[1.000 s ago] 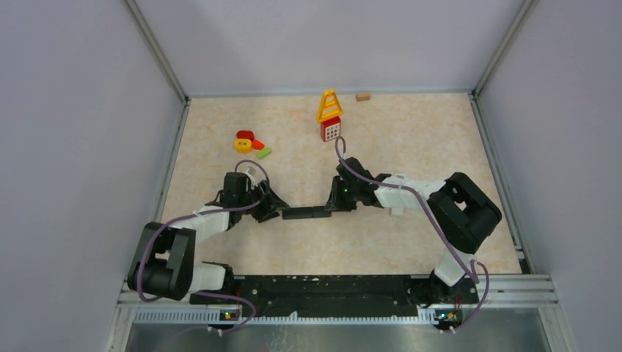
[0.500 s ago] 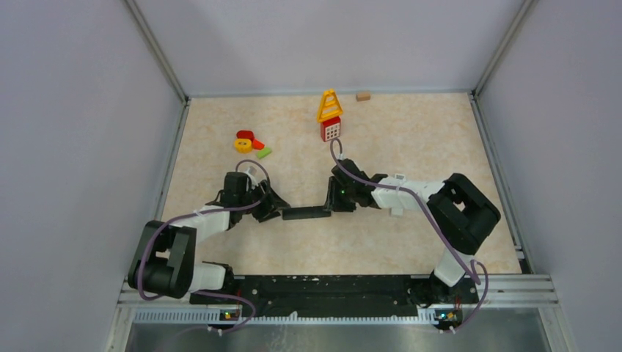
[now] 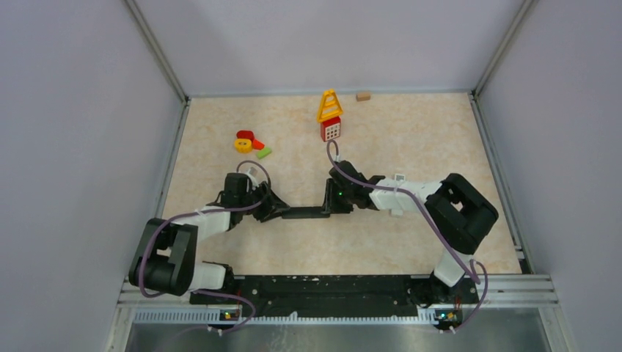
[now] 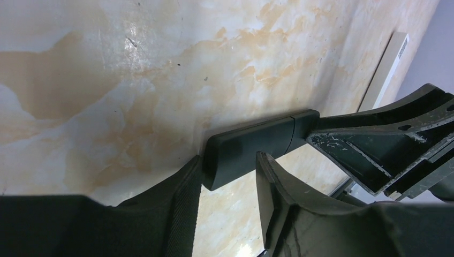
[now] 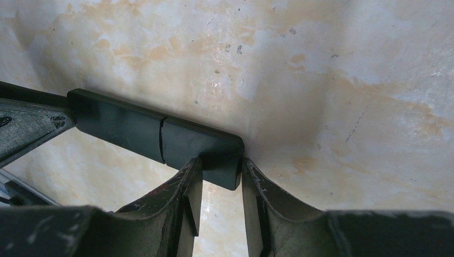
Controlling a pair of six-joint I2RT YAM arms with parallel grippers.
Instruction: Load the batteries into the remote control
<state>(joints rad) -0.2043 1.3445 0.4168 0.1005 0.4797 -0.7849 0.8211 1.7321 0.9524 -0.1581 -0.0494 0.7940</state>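
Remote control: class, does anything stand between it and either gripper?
Nothing visible does. One end of the remote control sits between the fingers of the left gripper, and the other end sits between those of the right gripper.

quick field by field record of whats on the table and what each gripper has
remote: black slim bar-shaped remote control, mid-table, lengthwise between the arms
left gripper: closing on the remote's left end
right gripper: closing on its right end
far side: yellow triangular frame on red block, small tan block, red, yellow and green pieces
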